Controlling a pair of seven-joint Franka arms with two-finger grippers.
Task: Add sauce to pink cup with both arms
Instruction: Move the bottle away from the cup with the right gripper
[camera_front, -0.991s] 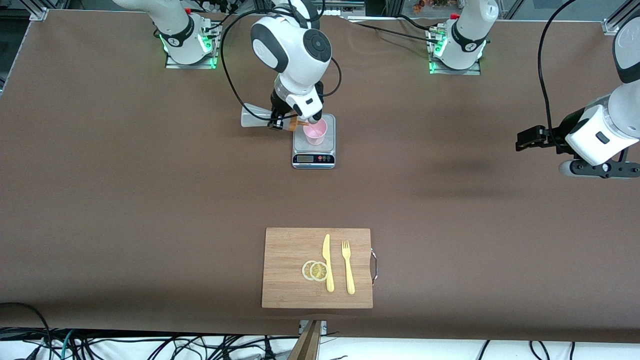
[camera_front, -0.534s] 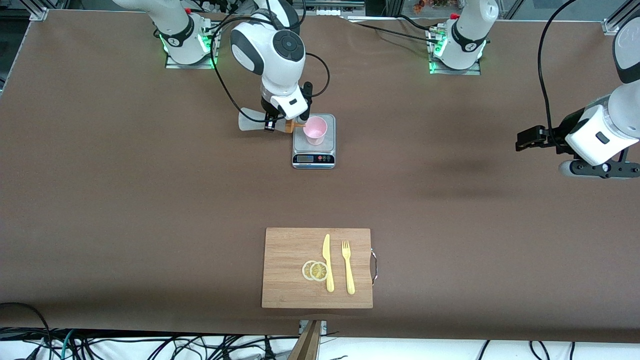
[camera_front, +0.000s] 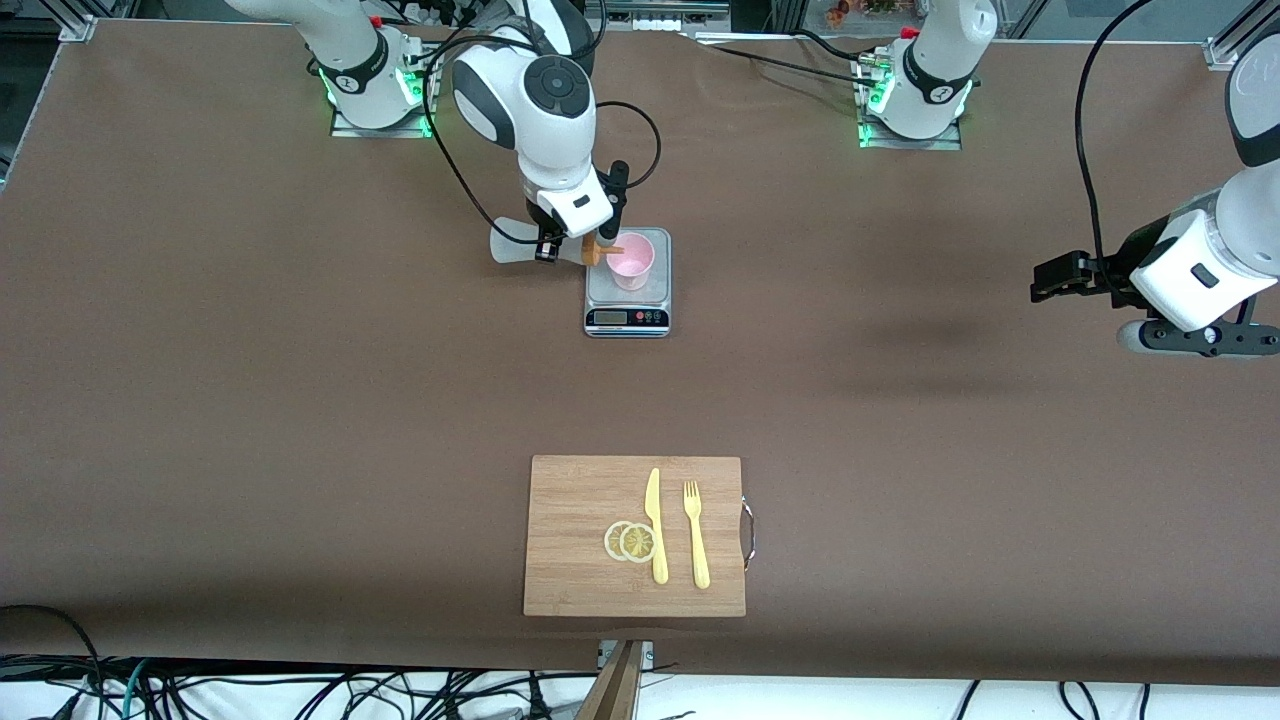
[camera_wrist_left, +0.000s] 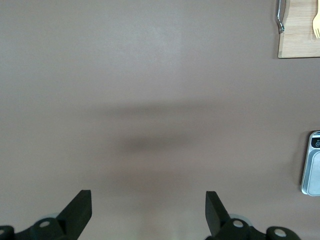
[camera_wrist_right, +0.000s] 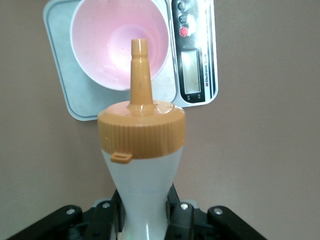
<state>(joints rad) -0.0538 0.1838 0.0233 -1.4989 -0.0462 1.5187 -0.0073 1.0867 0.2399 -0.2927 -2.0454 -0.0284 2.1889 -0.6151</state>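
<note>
the right arm has swung back toward its own base since a moment ago. the right gripper is clamped on the sauce, holding it on its side with the orange nozzle over the rim of the pink cup. the cup stands on the scale. the left gripper waits with fingers apart, over bare table at the left arm's end.
</note>
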